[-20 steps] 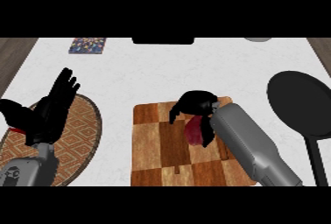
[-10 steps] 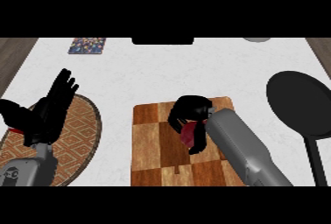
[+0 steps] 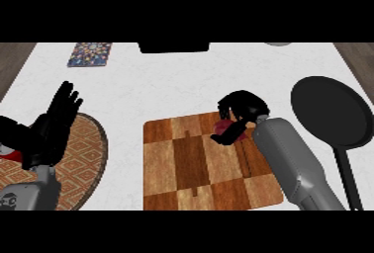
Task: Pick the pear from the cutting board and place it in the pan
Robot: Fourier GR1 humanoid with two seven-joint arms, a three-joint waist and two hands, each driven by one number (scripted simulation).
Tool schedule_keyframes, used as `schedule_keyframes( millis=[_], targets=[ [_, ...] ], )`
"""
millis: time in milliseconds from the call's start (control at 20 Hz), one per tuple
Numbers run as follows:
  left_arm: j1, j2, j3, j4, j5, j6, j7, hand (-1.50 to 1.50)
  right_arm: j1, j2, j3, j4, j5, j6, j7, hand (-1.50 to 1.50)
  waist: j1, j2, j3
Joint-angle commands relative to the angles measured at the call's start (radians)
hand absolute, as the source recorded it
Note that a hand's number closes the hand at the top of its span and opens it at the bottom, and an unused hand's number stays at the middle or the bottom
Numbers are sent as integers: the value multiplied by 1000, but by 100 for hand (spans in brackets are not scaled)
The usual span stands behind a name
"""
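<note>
Head view: right hand (image 3: 243, 107) curled round the pear (image 3: 222, 130) over the cutting board (image 3: 186, 170)

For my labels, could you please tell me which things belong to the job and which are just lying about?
Job: dark red pear, checkered wooden cutting board, round black pan, right hand curled round the pear.
Lying about: round woven brown mat, colourful patterned card, open left hand resting.

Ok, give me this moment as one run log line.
phase: lift | right hand: curled round pear over cutting board, far edge | pan: right of board, without pear | left hand: open, resting at left
</note>
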Motion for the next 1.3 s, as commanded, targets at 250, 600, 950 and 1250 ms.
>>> schedule_keyframes(
  millis=[250, 600, 950, 1250],
  targets=[
    [21, 2, 16, -11, 5, 5, -3, 0, 4, -18, -21, -245, 218, -294, 595, 150, -23, -15, 0],
    [6, 9, 18, -35, 24, -12, 32, 0, 5, -9, 43, -673, 312, -56, 860, 150, 2, -2, 3],
    [80, -10, -10, -124, 2, -17, 37, 0, 135, -69, -33, -965, 300, 58, 935, 150, 40, 12, 4],
    [-48, -17, 14, 53, -5, -35, -15, 0, 168, -188, -220, -914, 215, -63, 807, 150, 41, 19, 4]
  ],
)
